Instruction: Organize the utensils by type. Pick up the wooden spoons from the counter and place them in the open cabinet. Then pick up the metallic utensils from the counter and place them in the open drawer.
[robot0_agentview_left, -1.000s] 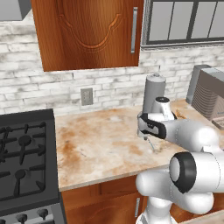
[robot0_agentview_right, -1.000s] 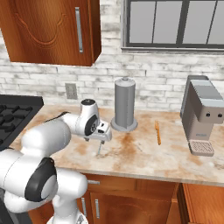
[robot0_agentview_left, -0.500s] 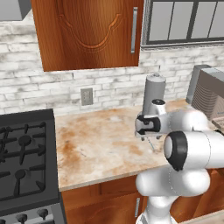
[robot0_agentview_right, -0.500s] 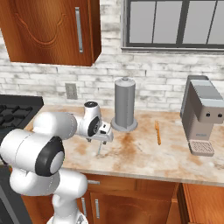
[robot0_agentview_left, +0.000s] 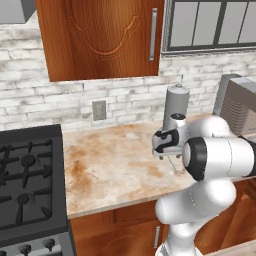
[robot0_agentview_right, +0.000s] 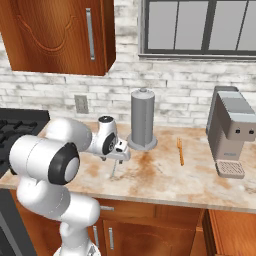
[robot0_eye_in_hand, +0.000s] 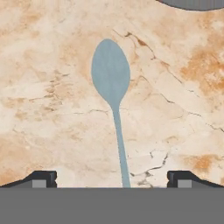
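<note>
Below, marbled counter (robot0_eye_in_hand: 52, 87), grey brick wall (robot0_agentview_right: 175, 95)

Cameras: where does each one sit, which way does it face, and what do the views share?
Left base view: behind the arm's left, facing the counter and stove; arm lower right.
Right base view: behind its right, facing the coffee machine; arm lower left.
Hand view: straight down on the metal spoon between open tool tips.
Both base views share the grey canister.

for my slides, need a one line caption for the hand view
Open claw poised above a metal spoon lying flat on the marbled counter.
</note>
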